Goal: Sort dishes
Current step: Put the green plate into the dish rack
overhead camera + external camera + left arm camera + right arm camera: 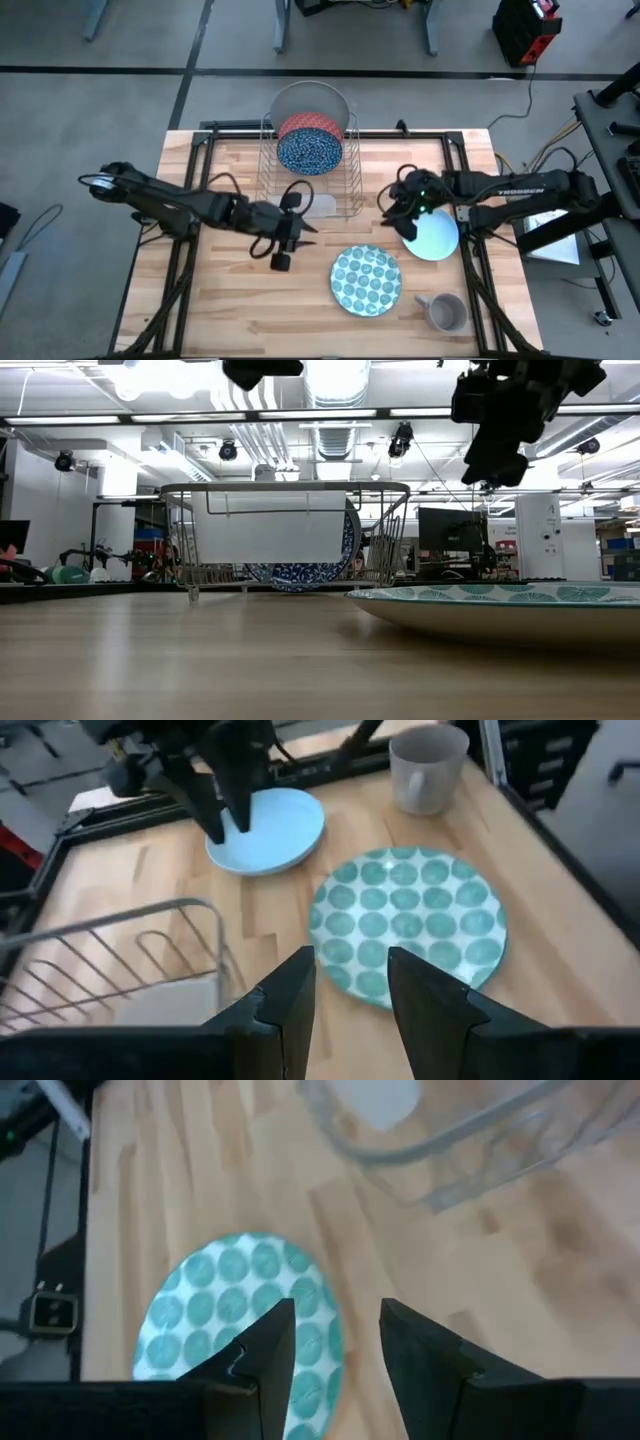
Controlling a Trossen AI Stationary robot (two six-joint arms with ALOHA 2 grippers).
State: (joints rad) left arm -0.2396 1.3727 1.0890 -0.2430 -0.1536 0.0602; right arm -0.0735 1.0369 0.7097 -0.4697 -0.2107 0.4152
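Note:
A large grey plate [312,100], a red patterned plate [310,125] and a blue speckled plate [310,152] stand on edge in the wire dish rack [352,185]. A teal-dotted plate [365,280] lies flat on the table. A small light-blue plate [438,238] lies flat to its right. My left gripper [352,975] hovers open near the rack's front, left of the teal plate. My right gripper [338,1320] hangs open, high over the light-blue plate's left edge, with nothing between its fingers.
A grey handled mug [445,312] stands near the table's front right corner, close to the teal plate. The rack takes up the table's far middle. Bare wood [230,310] lies at the near left. In the low view both grippers [500,420] hang well above the tabletop.

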